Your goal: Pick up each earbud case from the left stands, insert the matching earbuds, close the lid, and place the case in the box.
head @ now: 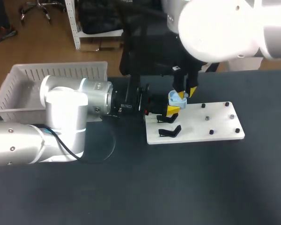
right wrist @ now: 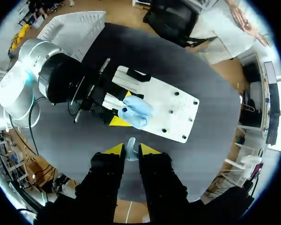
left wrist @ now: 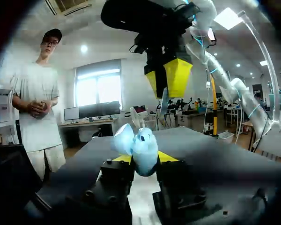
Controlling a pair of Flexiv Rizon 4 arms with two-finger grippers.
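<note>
- The left pincer [head: 172, 110] is closed snug on the light blue earbud case [left wrist: 143, 149], with one yellow tip on each side. It holds the case just above the white board [head: 215, 124].
- The case's lid [left wrist: 123, 139] is flipped open (like a little mouth).
- The right pincer [right wrist: 131, 149] hangs right over the case. Its tips are nearly together, pinching one small earbud [left wrist: 164, 101]. The earbud is not touching the case.
- A black stand [head: 170, 131] with nothing on it sits on the board, and the board lies on the dark counter [head: 201, 178].
- The white box [head: 23, 77] sits well apart, off past the left arm.
- Done so far, I think: the case is picked up and opened. Left to do: put the earbuds in, shut the lid, and put the case in the box.
</note>
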